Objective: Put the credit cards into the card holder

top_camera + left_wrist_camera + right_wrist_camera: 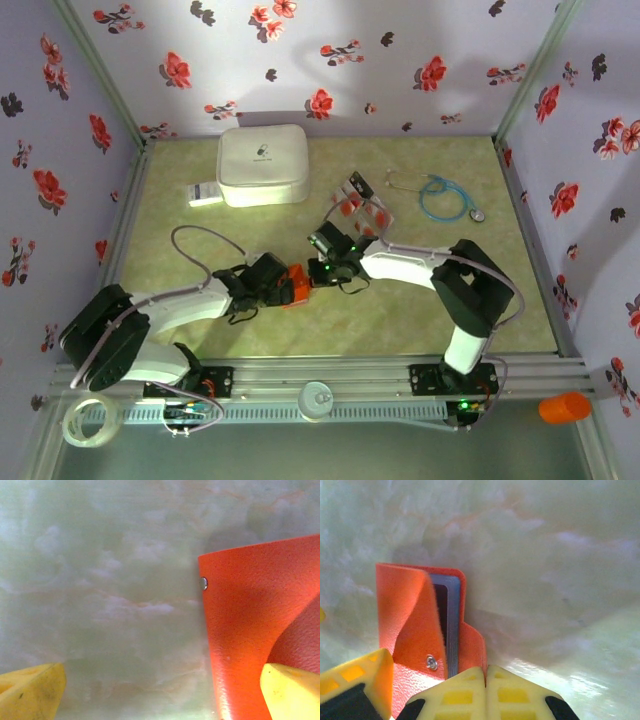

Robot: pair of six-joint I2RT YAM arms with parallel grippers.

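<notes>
Card holder [410, 610], pebbled orange leather (grey-blue pockets inside), lies open on marbled tabletop [560, 580]; right end effector [485, 680] clenched, left end effector [160, 692] released

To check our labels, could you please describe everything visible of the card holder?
The card holder is a small orange-red, leather-look wallet, open on the green table, one flap raised with a metal snap stud, bluish-grey pockets inside. The open left hand straddles one edge; the shut right hand sits at another.
</notes>
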